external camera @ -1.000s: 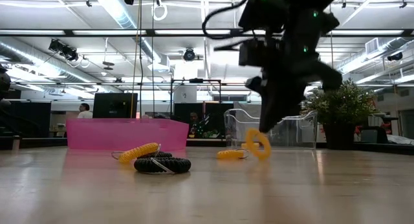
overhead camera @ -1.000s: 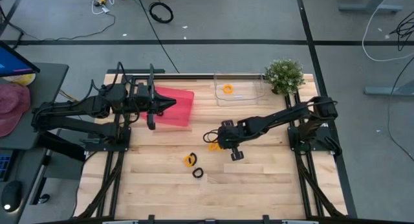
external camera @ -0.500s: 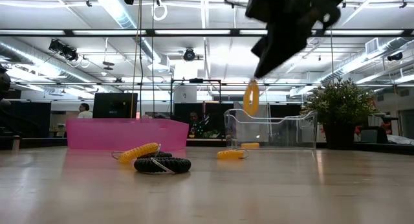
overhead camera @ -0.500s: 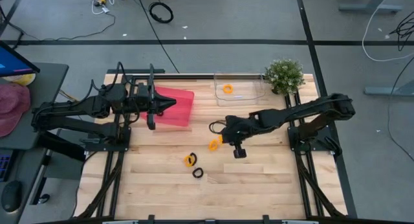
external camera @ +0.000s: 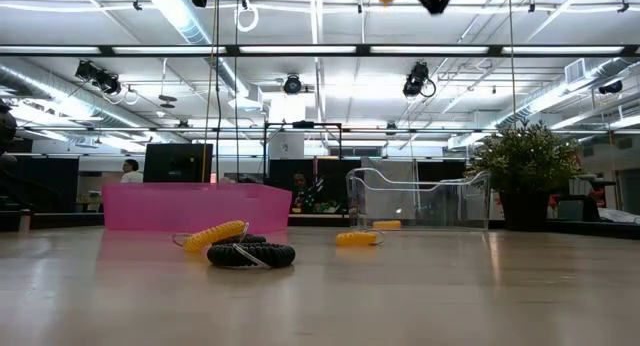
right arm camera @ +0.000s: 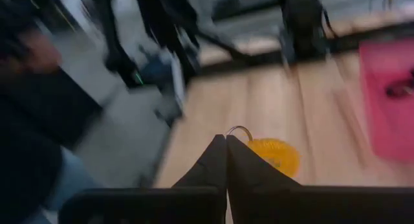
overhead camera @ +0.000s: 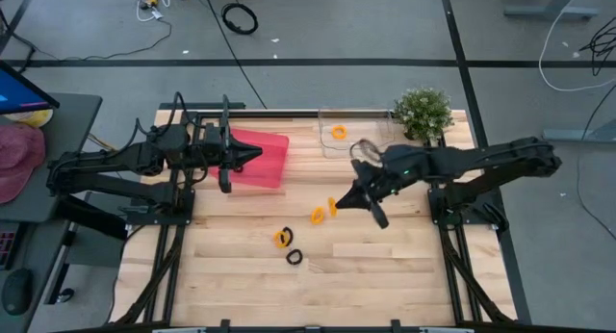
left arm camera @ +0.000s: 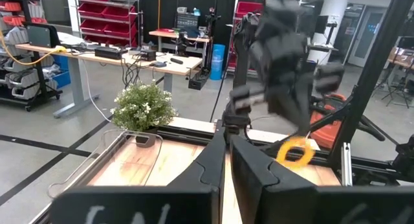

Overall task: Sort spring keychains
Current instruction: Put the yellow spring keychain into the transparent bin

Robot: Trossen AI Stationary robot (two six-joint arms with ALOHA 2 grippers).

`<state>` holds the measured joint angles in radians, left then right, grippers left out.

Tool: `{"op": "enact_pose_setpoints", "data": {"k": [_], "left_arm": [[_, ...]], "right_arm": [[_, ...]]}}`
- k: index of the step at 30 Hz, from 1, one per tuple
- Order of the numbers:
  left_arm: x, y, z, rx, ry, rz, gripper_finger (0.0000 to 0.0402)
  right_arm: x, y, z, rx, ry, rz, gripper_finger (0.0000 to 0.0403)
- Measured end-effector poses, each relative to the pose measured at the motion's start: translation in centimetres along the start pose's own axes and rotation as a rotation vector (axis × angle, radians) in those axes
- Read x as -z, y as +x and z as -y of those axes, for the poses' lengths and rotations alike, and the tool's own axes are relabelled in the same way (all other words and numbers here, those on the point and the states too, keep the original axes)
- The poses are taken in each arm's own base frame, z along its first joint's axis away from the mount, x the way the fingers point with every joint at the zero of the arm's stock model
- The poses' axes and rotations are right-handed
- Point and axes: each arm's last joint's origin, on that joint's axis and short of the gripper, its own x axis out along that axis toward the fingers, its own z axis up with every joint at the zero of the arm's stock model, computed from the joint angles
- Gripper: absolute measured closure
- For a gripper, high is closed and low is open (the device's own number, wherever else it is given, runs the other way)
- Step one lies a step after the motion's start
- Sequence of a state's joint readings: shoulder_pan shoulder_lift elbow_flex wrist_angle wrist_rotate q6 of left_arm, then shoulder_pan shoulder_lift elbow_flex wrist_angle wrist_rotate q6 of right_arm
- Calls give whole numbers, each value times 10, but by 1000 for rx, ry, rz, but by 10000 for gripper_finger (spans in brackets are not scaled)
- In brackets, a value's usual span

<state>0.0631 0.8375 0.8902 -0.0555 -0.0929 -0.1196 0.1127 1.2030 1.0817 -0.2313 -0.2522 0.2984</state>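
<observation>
A: Orange coil, one of the spring keychains (overhead camera: 333, 206), hangs from the right gripper (overhead camera: 346, 201), lifted above mid-bench. Fingers pinched together on it; the right wrist view shows the coil (right arm camera: 273, 154) at the closed tips.

B: Heading where?

A: My guess is the clear bin (overhead camera: 380, 140) at the far edge, beside the potted plant (overhead camera: 422, 113). One orange keychain (overhead camera: 338, 133) sits in it already.

B: What's left on the wood?

A: An orange one (overhead camera: 317, 216) lies just beside the raised one. Another orange (overhead camera: 281, 239) and two blacks (overhead camera: 295, 257) sit close together, nearer the front edge, centre. Low view shows the same four loose.

B: Pink bin?

A: Pink bin (overhead camera: 272, 150) is at the far-left part of the bench. The left gripper (overhead camera: 252, 157) hangs over it, fingers nearly together, nothing visible between them. Can't tell what's inside the bin.

B: Progress?

A: Early to middle, I'd judge. One sorted for sure, one in the air, four waiting. Probably oranges go to clear and black to pink, but that's a guess.
</observation>
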Motion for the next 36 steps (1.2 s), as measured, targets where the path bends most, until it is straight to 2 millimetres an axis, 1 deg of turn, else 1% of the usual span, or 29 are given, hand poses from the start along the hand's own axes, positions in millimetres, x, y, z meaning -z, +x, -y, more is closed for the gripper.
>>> {"op": "enact_pose_setpoints", "data": {"k": [5, 12, 17, 30, 36], "left_arm": [[0, 0, 0, 0, 0, 0, 376], [0, 0, 0, 0, -7, 0, 376], [0, 0, 0, 1, -30, 2, 376], [0, 0, 1, 16, -80, 0, 376], [0, 0, 1, 16, -80, -1, 376]], "right_arm": [[-18, -13, -9, -81, 41, 162, 403], [-35, -22, -13, -144, 42, 329, 403], [-39, -24, -11, -149, 43, 373, 403], [-44, -27, -9, -144, 32, 424, 403], [-46, -33, -4, -54, 31, 466, 403]]}}
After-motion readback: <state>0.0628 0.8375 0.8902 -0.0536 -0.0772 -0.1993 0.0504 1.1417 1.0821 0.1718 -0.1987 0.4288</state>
